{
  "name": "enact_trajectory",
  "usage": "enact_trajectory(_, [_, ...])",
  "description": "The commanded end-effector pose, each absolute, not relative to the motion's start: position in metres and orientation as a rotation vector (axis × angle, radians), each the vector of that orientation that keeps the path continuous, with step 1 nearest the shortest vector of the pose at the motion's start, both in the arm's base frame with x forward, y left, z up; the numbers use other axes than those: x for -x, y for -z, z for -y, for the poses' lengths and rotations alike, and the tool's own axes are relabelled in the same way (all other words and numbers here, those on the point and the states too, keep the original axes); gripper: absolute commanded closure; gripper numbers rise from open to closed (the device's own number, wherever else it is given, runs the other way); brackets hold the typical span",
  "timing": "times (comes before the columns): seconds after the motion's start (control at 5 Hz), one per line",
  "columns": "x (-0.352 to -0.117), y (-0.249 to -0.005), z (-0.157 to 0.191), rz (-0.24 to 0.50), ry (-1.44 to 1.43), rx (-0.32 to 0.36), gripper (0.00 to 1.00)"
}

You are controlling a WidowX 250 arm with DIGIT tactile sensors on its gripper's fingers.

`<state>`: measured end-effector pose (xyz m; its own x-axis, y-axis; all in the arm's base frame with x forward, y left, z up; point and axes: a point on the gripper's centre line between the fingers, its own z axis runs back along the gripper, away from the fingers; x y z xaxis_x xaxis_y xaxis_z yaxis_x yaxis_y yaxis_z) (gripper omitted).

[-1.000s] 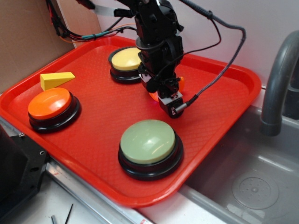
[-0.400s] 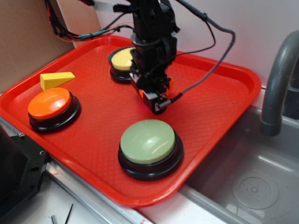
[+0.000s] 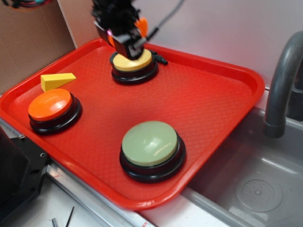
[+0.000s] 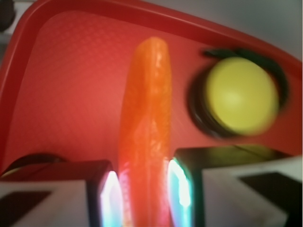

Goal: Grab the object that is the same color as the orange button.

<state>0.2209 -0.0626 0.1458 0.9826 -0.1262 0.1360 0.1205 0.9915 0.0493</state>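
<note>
My gripper [image 3: 127,34] is lifted high over the middle of the red tray [image 3: 203,90], near the yellow-topped button [image 3: 133,61]. It is shut on the small orange crescent piece [image 4: 146,127], which stands between the two fingers in the wrist view. A bit of that piece shows beside the gripper in the exterior view [image 3: 142,24]. The orange button [image 3: 50,105] sits on its black base at the tray's left front, far from the gripper.
A yellow wedge block [image 3: 57,80] lies at the tray's left edge, behind the orange button. A pale green-topped button [image 3: 150,143] stands at the front of the tray. A metal sink [image 3: 255,189] and grey tap [image 3: 281,80] are at the right. Cardboard stands at the back left.
The gripper, shut on the orange piece, has risen from the tray's middle and moved a little to the left.
</note>
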Motion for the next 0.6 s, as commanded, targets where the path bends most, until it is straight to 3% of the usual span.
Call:
enact_trajectory(0.0, [-0.215,-0.229,0.056,0.177,0.048,0.008,1.00])
enact_trajectory(0.4, [-0.223,-0.214,0.051,0.137,-0.025,0.001,1.00])
